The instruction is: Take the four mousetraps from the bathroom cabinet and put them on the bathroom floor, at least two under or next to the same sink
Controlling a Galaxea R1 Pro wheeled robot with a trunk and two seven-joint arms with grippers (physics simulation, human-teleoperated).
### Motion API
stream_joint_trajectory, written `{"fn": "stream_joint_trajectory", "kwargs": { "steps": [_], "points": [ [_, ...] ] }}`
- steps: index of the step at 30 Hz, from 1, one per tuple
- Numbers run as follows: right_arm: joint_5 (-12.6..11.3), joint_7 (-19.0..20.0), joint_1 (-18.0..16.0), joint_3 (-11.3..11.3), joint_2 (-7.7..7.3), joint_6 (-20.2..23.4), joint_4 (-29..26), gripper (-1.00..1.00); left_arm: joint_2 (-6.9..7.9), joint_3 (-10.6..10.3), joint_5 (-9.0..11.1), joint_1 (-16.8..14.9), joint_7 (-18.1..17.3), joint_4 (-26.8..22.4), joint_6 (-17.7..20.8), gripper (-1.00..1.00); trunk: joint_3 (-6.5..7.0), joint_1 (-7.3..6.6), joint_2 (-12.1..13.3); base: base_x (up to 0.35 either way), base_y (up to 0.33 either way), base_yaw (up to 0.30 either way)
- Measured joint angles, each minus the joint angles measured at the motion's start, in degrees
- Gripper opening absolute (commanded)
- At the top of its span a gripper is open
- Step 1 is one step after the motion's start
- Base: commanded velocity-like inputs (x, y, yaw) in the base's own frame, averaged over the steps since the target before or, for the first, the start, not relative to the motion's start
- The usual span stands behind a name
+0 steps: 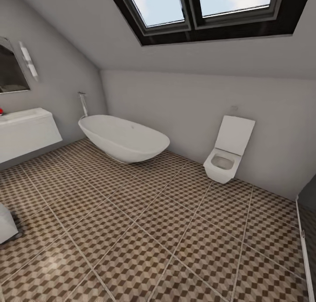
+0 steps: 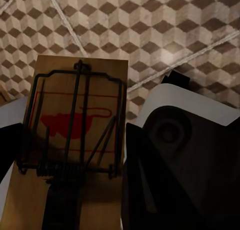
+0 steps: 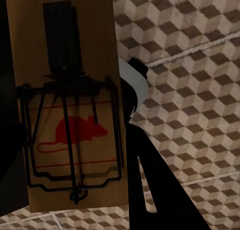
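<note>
My left gripper (image 2: pixel 75 190) is shut on a mousetrap (image 2: pixel 75 115), a tan board with a red mouse print and dark wire, held above the cube-pattern bathroom floor (image 2: pixel 165 24). My right gripper (image 3: pixel 70 115) is likewise shut on a second mousetrap (image 3: pixel 75 140), with a dark finger (image 3: pixel 150 190) beside the board. In the head view the bathroom floor (image 1: pixel 145 232) spreads ahead. The bathroom sink (image 1: pixel 22 115) sits on its white vanity (image 1: pixel 26 137) at the far left. The cabinet and one of the other mousetraps are partly in view.
A white oval bathtub (image 1: pixel 125 137) stands against the back wall, and a white toilet (image 1: pixel 228 155) is at the right. A mirror (image 1: pixel 11 67) hangs above the sink. A dark panel edge (image 1: pixel 307 192) shows far right, and a white object (image 1: pixel 5 225) at lower left.
</note>
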Motion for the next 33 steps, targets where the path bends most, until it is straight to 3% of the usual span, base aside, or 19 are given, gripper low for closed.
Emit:
{"fn": "stream_joint_trajectory", "kwargs": {
  "steps": [25, 33],
  "points": [
    [0.2, 0.3, 0.0, 0.0, 0.08, 0.1, -0.1, -1.00, 0.03, 0.0, 0.0, 0.0, 0.0, 0.0, 0.0, -1.00, 0.60, 0.00, 0.0, 0.000, 0.000, 0.004],
    [0.1, 0.0, 0.0, 0.0, -0.13, 0.1, 0.2, -1.00, 0.03, 0.0, 0.0, 0.0, 0.0, 0.0, 0.0, -1.00, 0.61, 0.00, 0.0, 0.000, 0.000, 0.232]
  ]
}}
